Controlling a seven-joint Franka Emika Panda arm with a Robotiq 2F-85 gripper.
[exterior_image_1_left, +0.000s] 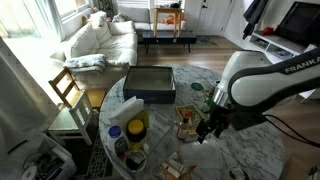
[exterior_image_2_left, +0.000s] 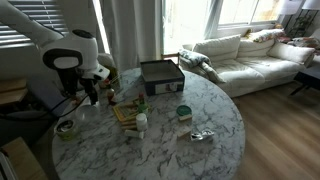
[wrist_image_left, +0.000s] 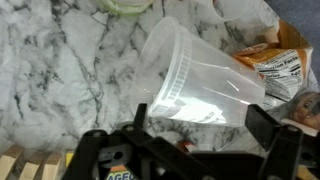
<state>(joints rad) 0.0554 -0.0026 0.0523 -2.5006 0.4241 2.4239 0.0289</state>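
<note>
table (exterior_image_2_left: 170, 155): round, marble | cup (wrist_image_left: 205, 75): clear, tipped | room: lounge (white sofa (exterior_image_2_left: 245, 55))

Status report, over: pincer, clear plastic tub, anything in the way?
Pincer open over clear tub. Tub on its side on marble table, not gripped. Snack bag close beside it.

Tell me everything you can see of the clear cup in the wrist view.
The cup is clear, thin plastic, seemingly empty, with a ribbed band around its rim. It lies on its side on the marble table, slanted, across the open tool, one finger near its rim and the other near its base; contact cannot be told. An orange snack bag lies close at its side.
</note>
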